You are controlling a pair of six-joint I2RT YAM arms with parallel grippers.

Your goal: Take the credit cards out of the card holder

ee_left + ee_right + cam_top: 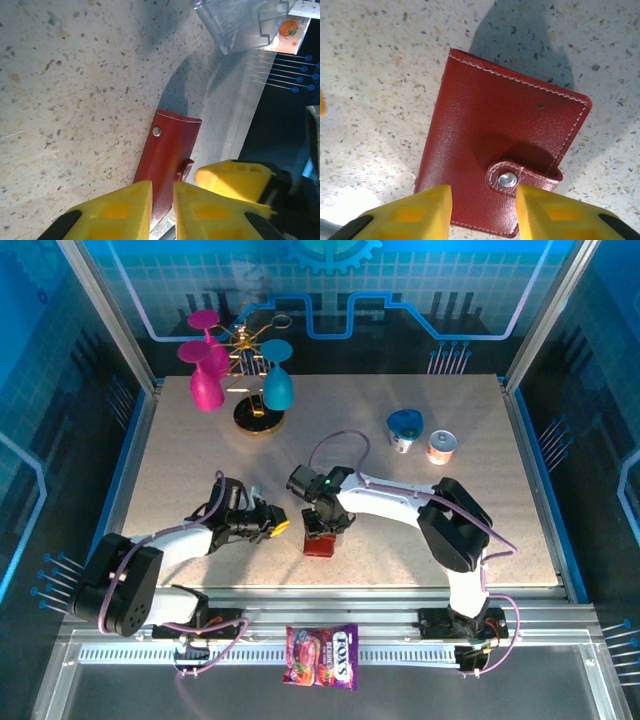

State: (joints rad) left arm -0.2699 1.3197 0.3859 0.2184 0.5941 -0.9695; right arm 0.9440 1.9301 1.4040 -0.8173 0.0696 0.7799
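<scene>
Card holder [495, 115], red leather, snapped shut

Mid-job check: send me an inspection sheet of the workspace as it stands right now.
surface: speckled table, no spill seen.
job's things: red card holder closed, snap fastened, flat on the table.
clutter: goblet rack, blue-lidded cup and red-banded cup at the far side; candy bag on the front frame.
grippers: right gripper open over the holder's snap end; left gripper nearly closed short of it on the left, holding nothing.
cables: purple cables along both arms.
surroundings: blue enclosure walls.
</scene>
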